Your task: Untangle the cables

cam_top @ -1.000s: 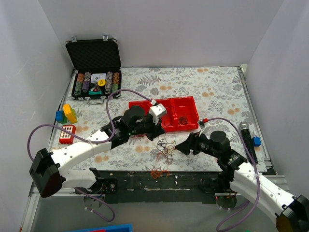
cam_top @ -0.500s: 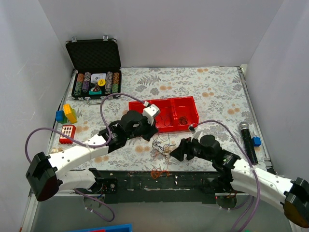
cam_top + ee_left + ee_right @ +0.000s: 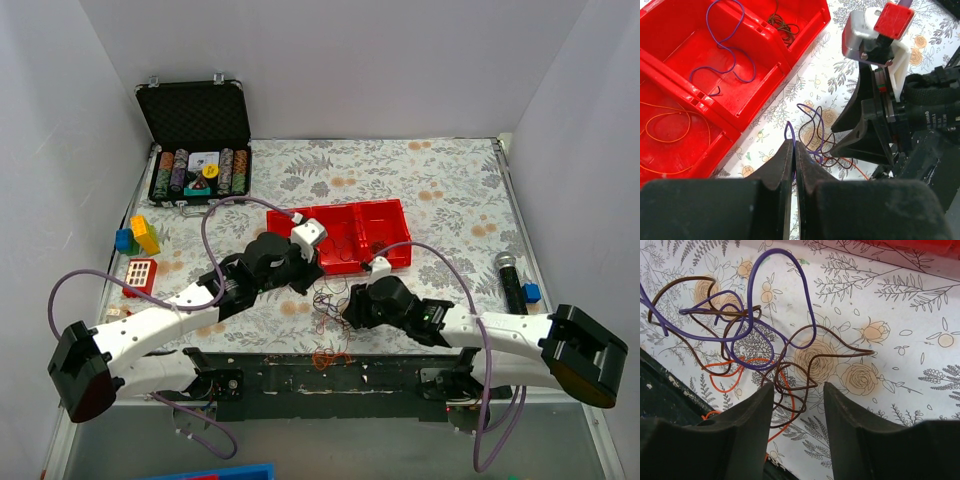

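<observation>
Left tool [image 3: 794, 146] pinches a purple strand of the cables [image 3: 757, 335]; right tool [image 3: 798, 387] spread above them.

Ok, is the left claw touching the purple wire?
Touching. The left wrist view shows the purple wire running straight into the closed left claw, pinched between its fingers.

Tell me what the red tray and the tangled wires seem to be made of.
The red tray looks like glossy moulded plastic, with sheen on its dividers. The tangled wires are probably metal cores in plastic insulation, purple, brown and orange; they hold springy loops; no bare core shows.
</observation>
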Motion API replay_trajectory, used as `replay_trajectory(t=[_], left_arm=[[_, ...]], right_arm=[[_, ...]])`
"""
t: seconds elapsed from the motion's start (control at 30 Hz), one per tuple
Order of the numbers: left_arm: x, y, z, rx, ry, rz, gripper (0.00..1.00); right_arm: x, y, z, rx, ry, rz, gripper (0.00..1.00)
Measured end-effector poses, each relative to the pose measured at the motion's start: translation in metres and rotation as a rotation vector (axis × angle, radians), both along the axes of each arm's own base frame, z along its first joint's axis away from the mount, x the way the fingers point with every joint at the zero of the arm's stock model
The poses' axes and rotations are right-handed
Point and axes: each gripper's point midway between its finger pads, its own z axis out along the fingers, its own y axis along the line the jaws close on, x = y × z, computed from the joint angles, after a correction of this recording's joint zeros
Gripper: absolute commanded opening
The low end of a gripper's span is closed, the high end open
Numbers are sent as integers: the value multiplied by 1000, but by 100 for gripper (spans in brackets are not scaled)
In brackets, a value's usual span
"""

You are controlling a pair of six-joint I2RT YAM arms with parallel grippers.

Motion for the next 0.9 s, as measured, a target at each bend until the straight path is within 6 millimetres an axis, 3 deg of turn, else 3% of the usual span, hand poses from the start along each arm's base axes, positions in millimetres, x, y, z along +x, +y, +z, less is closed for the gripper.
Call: replay_trajectory(t=[0.3,0.43,0.57,0.77,0.9], left_arm=[[-2,1,12,-28,-16,-5,0],[-2,-2,33,-61,-40,-29,0],[4,-7,80,-128,-121,-49,0],[23,-4,178,-249,-323,-30,0],[27,4,229,-318,-414,-7,0]], right_arm=[[-12,2,-23,-128,-23,-9,32],[-17,10,-25,-169,-52,-19,25],[-24,12,-26,-179,-69,-39,21],[-36,7,-26,-146,-51,-66,22],[-45,0,-27,-115,-23,-82,23]])
